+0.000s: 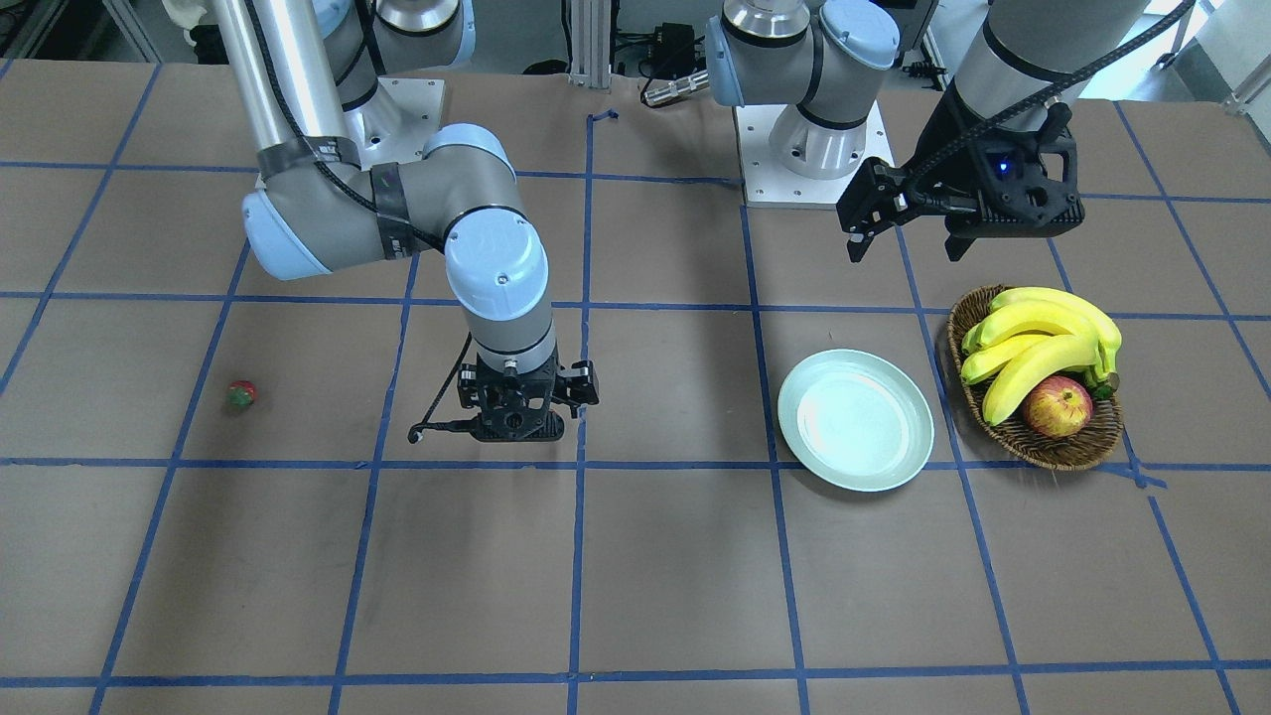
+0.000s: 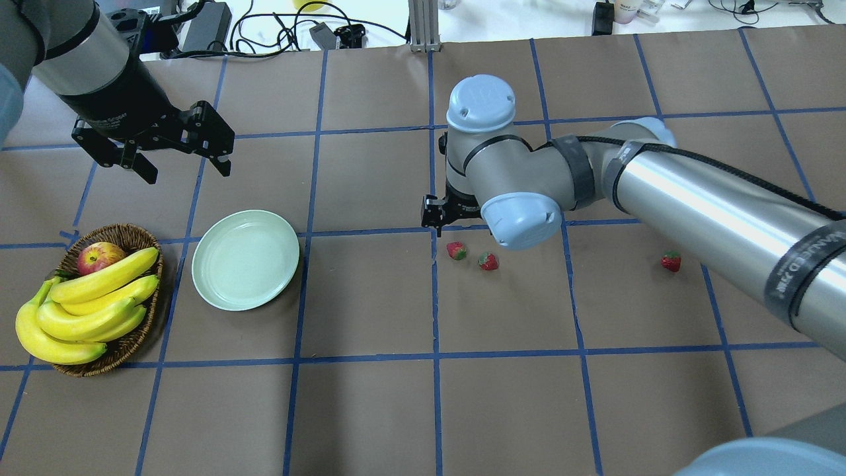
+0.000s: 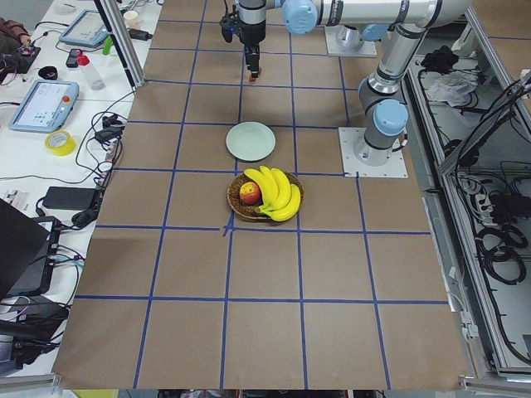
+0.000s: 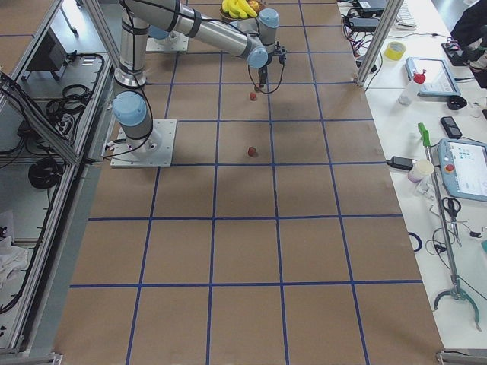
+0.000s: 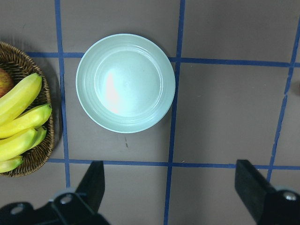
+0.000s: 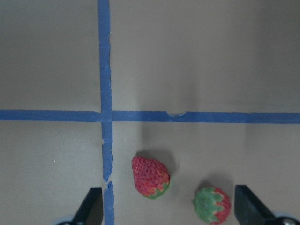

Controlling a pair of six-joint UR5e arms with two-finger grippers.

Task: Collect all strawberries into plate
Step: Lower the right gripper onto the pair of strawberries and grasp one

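Observation:
Three strawberries lie on the brown table. Two sit close together [image 2: 456, 250] [image 2: 488, 261], and the third [image 2: 671, 262] lies alone farther right; only that one shows in the front view [image 1: 241, 394]. My right gripper [image 6: 171, 211] is open and points down just above the pair [image 6: 150, 176] [image 6: 212, 205], which lie between its fingers [image 6: 91, 208]. The pale mint plate [image 2: 246, 259] is empty. My left gripper [image 2: 186, 170] is open and empty, raised behind the plate [image 5: 125, 83].
A brown wicker basket [image 2: 125, 231] with bananas [image 2: 86, 311] and a red-yellow apple [image 2: 99, 256] stands left of the plate. Blue tape lines grid the table. The right arm's elbow [image 2: 515, 198] hangs over the table's right side.

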